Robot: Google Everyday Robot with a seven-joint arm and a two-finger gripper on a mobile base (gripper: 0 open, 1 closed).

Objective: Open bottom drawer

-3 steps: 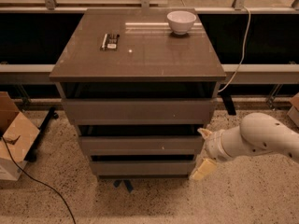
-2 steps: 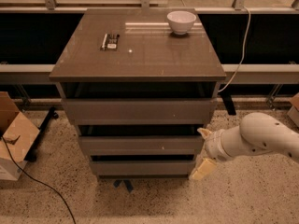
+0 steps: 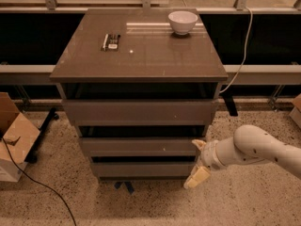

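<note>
The grey-brown cabinet has three handle-less drawer fronts. The bottom drawer is the lowest and narrowest-looking front, with a dark gap above it; its inside does not show. My gripper comes in from the right on a white arm. It is at the right end of the bottom drawer's front. Its fingers are spread open, one fingertip level with the middle drawer's right corner, the other by the bottom drawer's lower right corner. It holds nothing.
A white bowl and a small dark object sit on the cabinet top. A cardboard box and a black cable lie on the speckled floor at left. A white cord hangs at right behind the cabinet.
My gripper and arm have dropped slightly and moved a little left, closer to the bottom drawer's right end. The drawers have not moved.
</note>
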